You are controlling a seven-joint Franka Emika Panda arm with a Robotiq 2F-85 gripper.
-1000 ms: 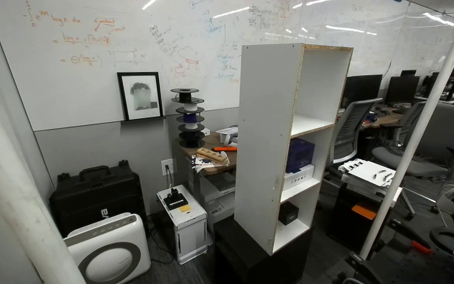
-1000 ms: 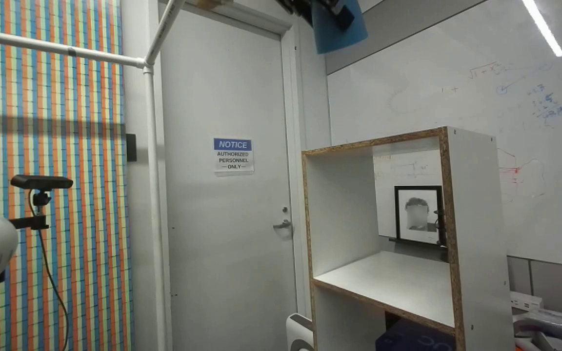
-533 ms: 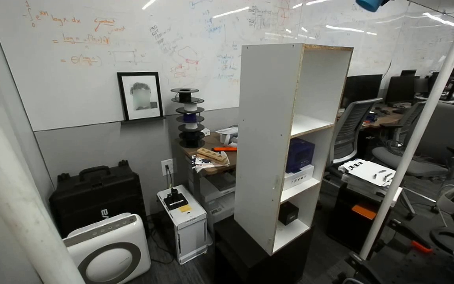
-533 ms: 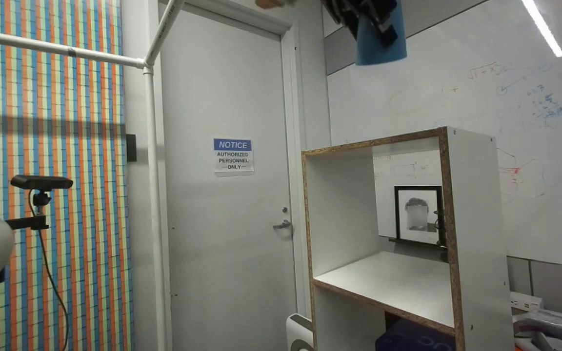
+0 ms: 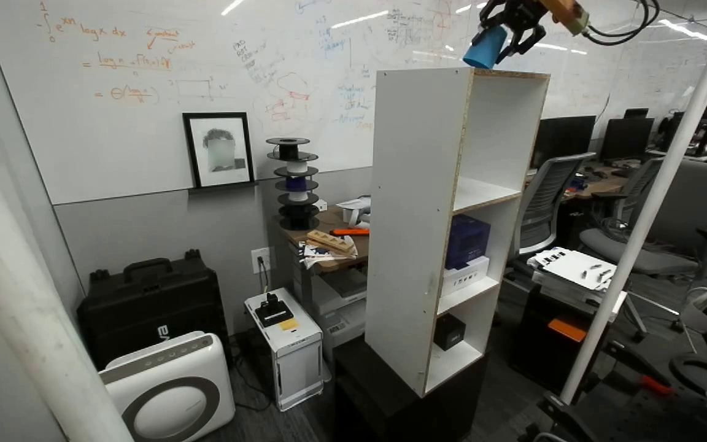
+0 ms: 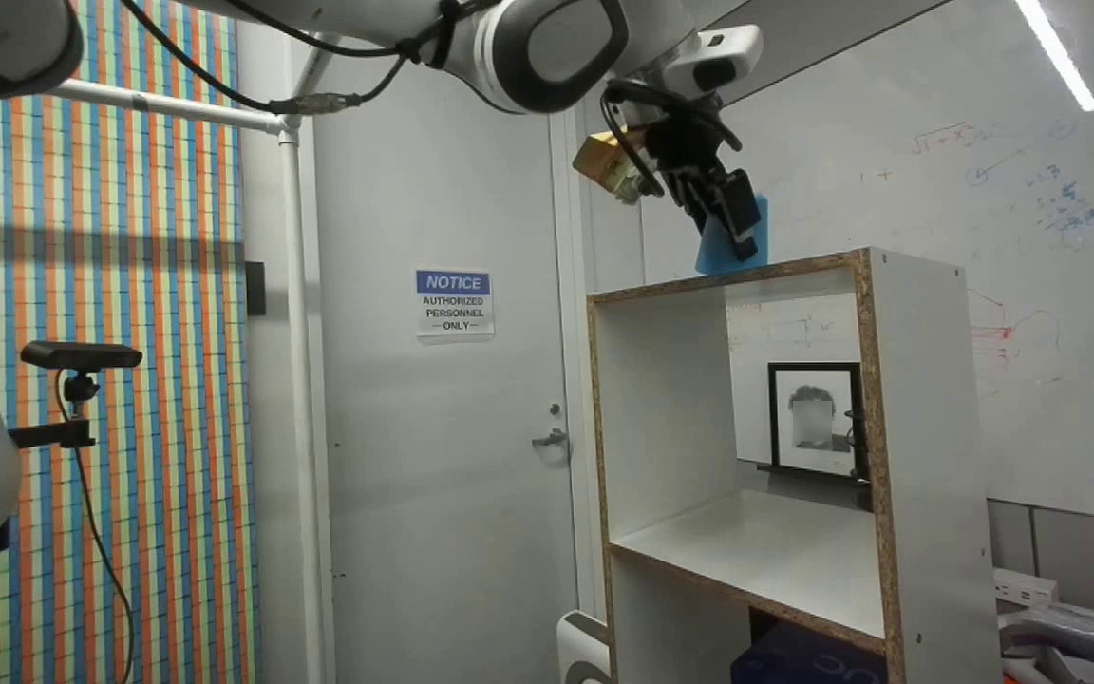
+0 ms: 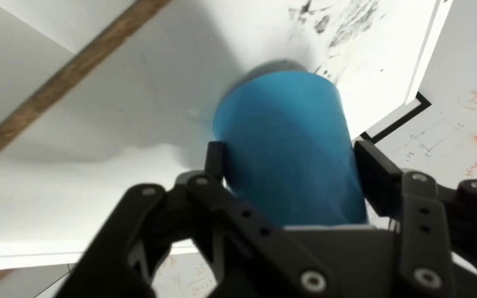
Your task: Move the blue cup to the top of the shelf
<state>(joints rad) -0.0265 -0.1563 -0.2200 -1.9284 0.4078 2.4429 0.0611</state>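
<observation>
The blue cup is between the fingers of my gripper, tilted, at the top of the white shelf. In an exterior view the cup leans, its lower end just behind the shelf's front top edge. In the wrist view the cup has a finger against each side, so my gripper looks shut on it. The cup's far rim lies close to its shadow on the shelf top; whether it touches cannot be told for sure. Its base end is hidden by the gripper.
The shelf's middle compartment holds a blue-purple box on a white box. A black box sits in the bottom one. A whiteboard stands behind the shelf. White poles frame the area.
My arm has come into view, carrying the cup down to the shelf top. The cup was upper right of the shelf in an exterior view and is now tilted at its top edge.
</observation>
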